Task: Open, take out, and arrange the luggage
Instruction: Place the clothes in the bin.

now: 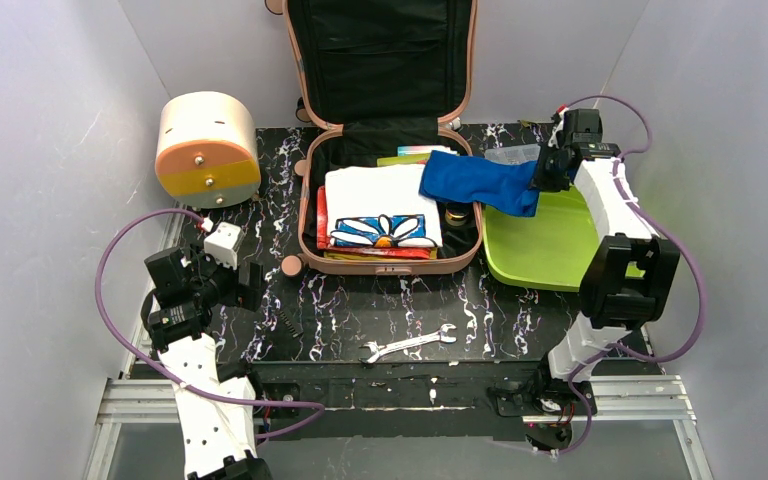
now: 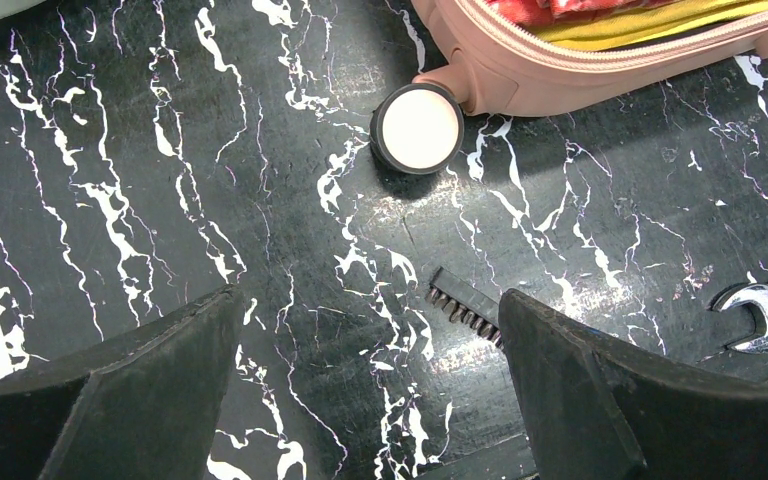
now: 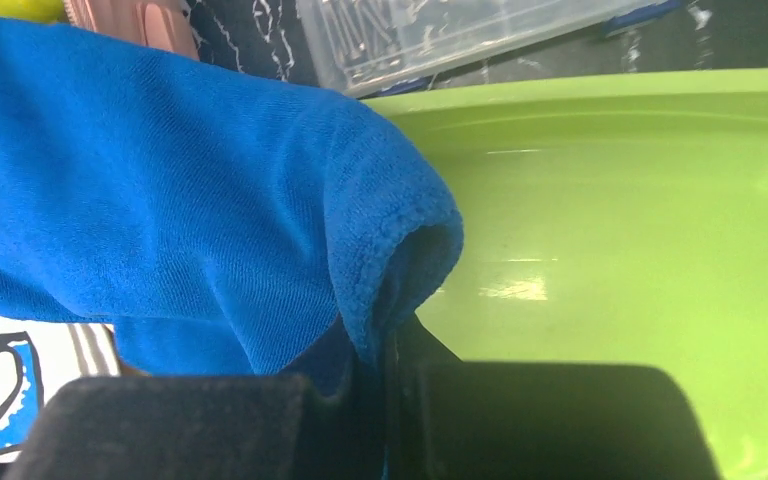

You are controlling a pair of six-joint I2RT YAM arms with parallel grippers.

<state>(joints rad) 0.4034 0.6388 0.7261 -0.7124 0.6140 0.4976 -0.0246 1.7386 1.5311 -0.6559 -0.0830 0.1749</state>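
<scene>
Okay, spotted the luggage (image 1: pixel 305 215) in the upper middle of the top view, lying open on the black marbled table (image 1: pixel 520 320) with its lid up against the back wall and the black lining showing. Packed full, with a white folded shirt (image 1: pixel 380 205) with a daisy print on top and red and yellow stuff underneath.

Saw the right gripper (image 1: pixel 542 172) at upper right, clamped shut on a blue cloth (image 1: pixel 475 182) draped from the luggage's right edge over to the far left corner of the green tray (image 1: pixel 550 250). Same pinch up close in the right wrist view.

Found the left gripper (image 1: pixel 248 285) at lower left, fingers (image 2: pixel 160 370) spread wide, holding nothing, hovering over bare table near a luggage wheel (image 2: pixel 418 127) and a small bit strip (image 2: pixel 465 305).

Also noticed a wrench (image 1: pixel 408 344) low in the middle, well apart from both grippers, and a cream-and-orange drum (image 1: pixel 205 148) at upper left.
</scene>
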